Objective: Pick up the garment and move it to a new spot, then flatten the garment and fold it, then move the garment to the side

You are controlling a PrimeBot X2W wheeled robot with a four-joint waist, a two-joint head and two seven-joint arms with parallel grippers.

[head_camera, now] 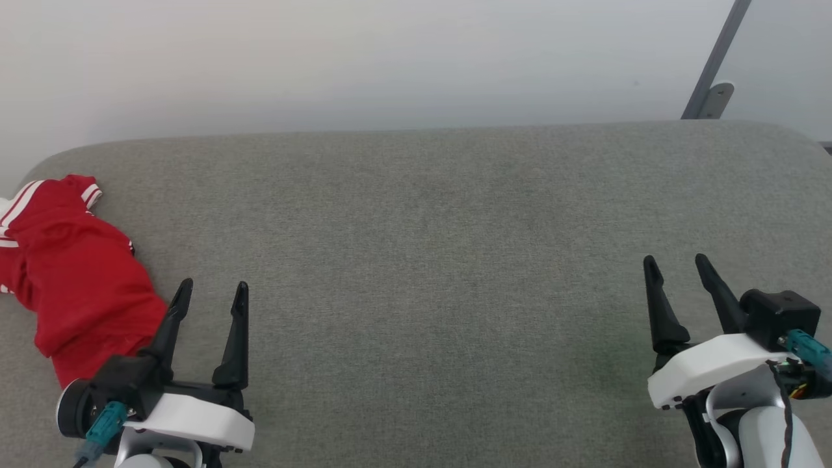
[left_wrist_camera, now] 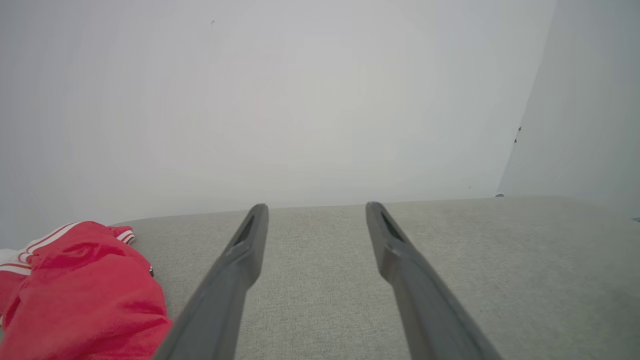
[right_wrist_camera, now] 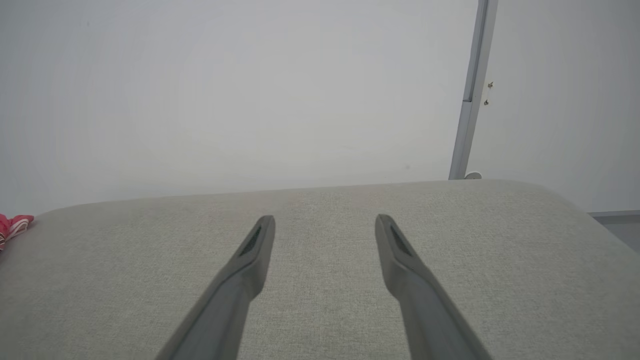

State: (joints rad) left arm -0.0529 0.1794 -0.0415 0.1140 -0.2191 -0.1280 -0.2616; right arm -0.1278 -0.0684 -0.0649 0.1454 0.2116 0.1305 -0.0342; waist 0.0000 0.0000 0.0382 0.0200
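The left pincer (head_camera: 214,283) is held well above the grey fabric worktop (head_camera: 422,260) with its two dark fingers spread wide and nothing between them. The garment (head_camera: 78,279) lies bunched in a red heap just to this pincer's left. Its nearest folds are right beside the outer finger (head_camera: 170,325), and from the head view it cannot be told whether cloth and finger touch. White stripe trim shows at the heap's far end, ahead and left of the fingertips. The heap's left part runs out of the picture.

In the left wrist view the garment (left_wrist_camera: 85,290) sits left of the left pincer (left_wrist_camera: 316,206), beside the base of the left finger. Bare fabric lies between and ahead of the fingers as far as the worktop's back edge.

The right pincer (head_camera: 675,259) is well apart from the left one, on the other side of the worktop. It too is spread wide and empty, and its fingers point toward the pale wall (head_camera: 325,58). In the right wrist view a small red and white corner of the garment (right_wrist_camera: 12,225) shows far to the left of the right pincer (right_wrist_camera: 325,218), at the picture's edge. A grey metal post (right_wrist_camera: 472,90) rises behind the worktop, ahead and to the right of this pincer's fingertips.
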